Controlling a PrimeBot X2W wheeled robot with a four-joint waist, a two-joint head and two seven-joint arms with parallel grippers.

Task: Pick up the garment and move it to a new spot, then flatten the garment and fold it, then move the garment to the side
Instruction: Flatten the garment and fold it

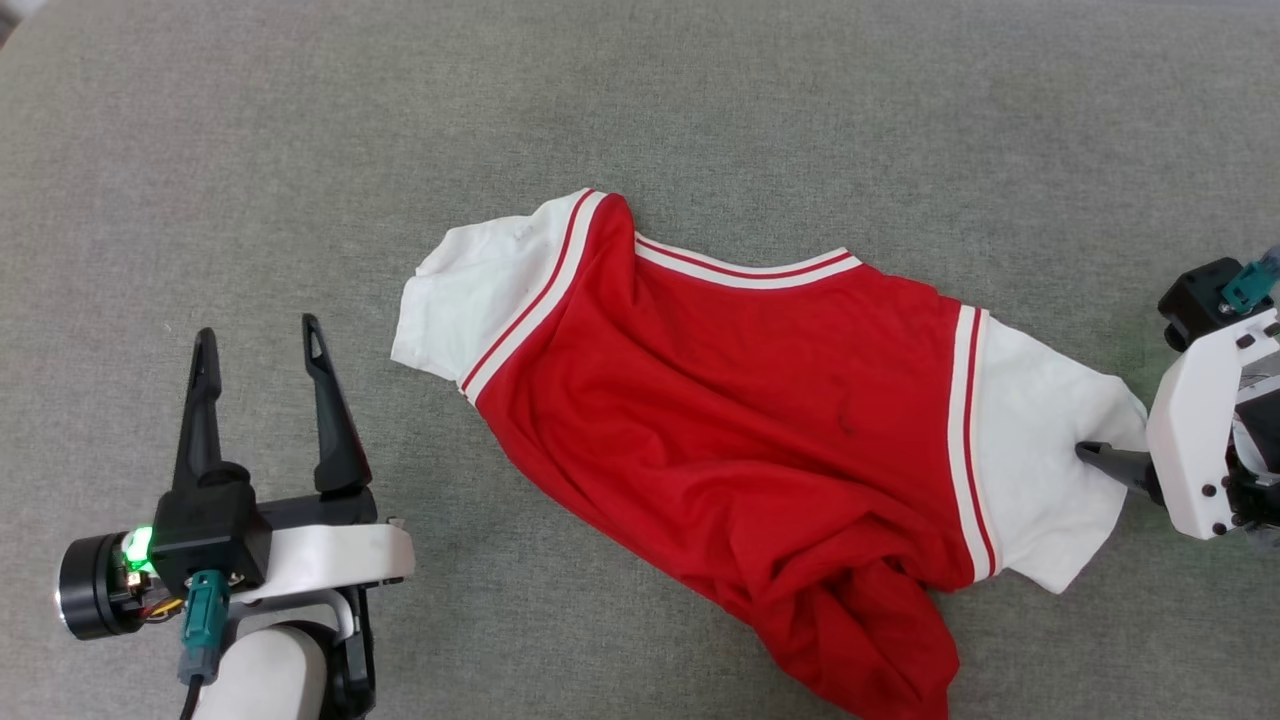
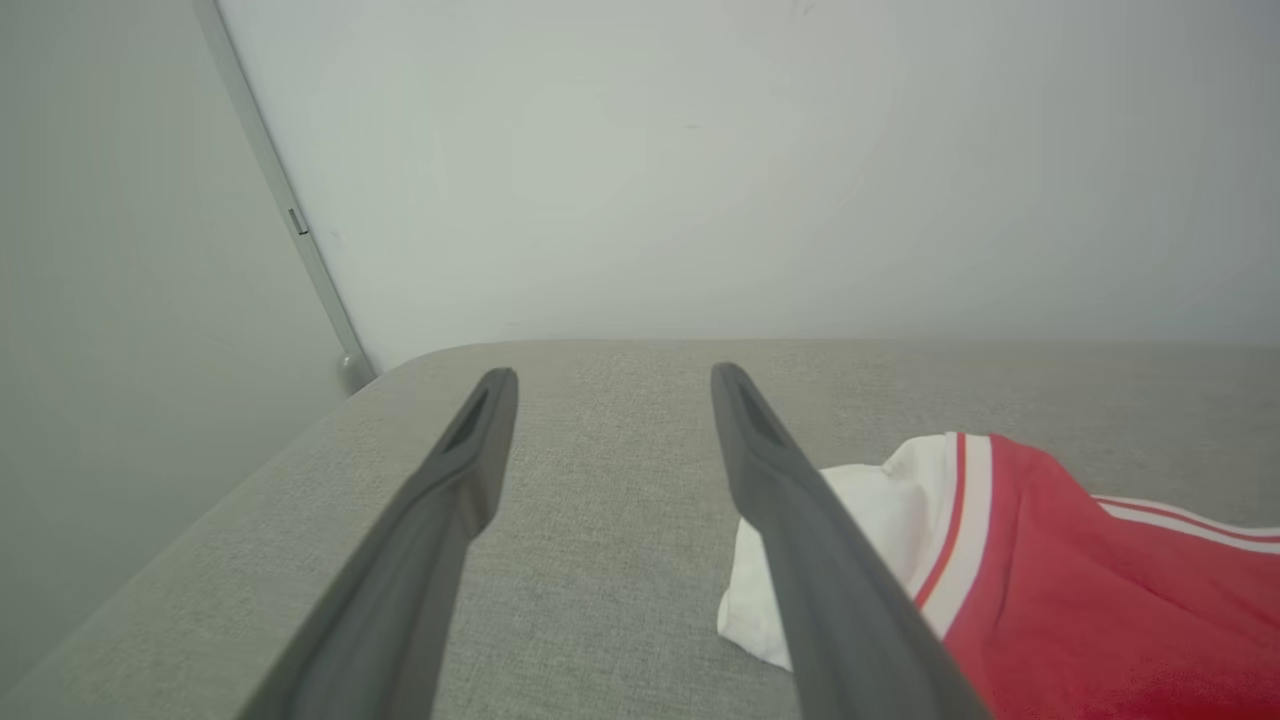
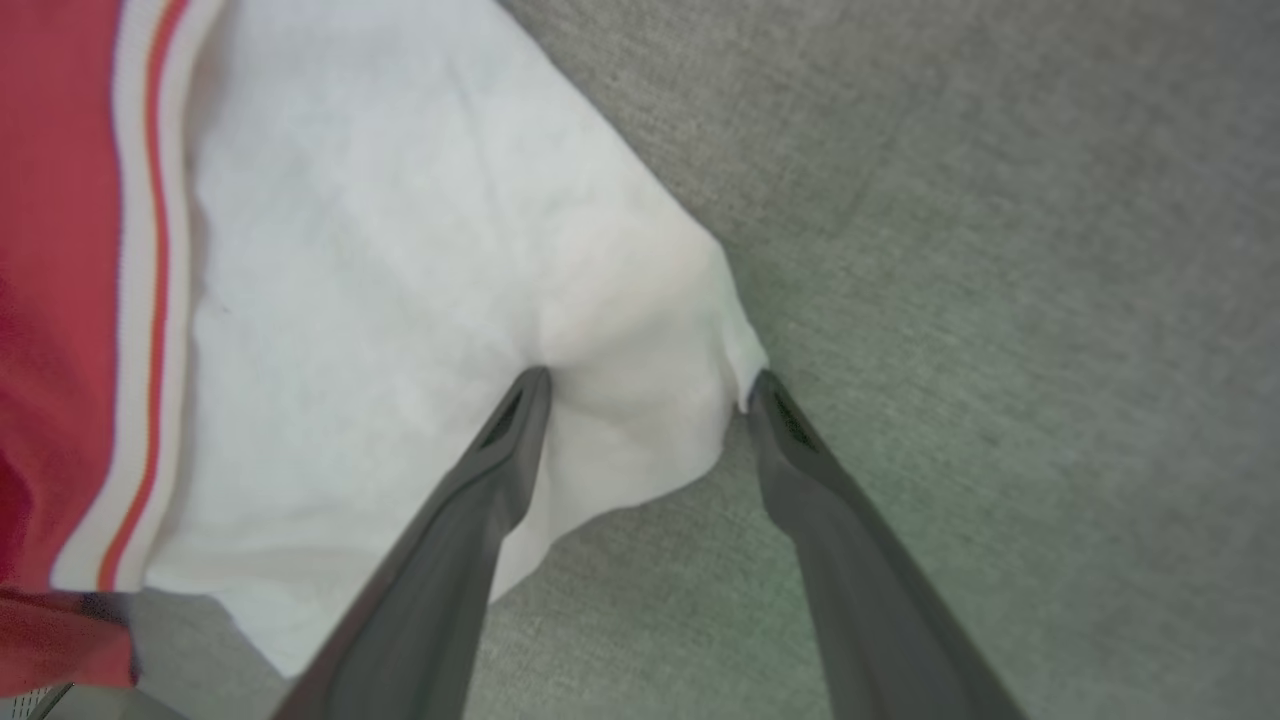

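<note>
The garment (image 1: 730, 400) is a red shirt with white sleeves and red-white striped trim, lying rumpled across the grey cloth surface, its lower hem bunched near the bottom edge. My right gripper (image 3: 645, 390) is open, its fingertips pressed down on the corner of the right white sleeve (image 3: 420, 250), one fingertip on the cloth and the other at its edge. In the head view one right fingertip (image 1: 1095, 453) touches that sleeve. My left gripper (image 1: 260, 345) stands open to the left of the left white sleeve (image 1: 470, 290), apart from it, and that sleeve (image 2: 880, 520) lies beside its right finger.
The grey fabric-covered surface (image 1: 700, 100) spreads wide around the shirt. Its rounded far-left corner (image 2: 400, 370) meets a pale wall with a thin vertical strip (image 2: 290, 220).
</note>
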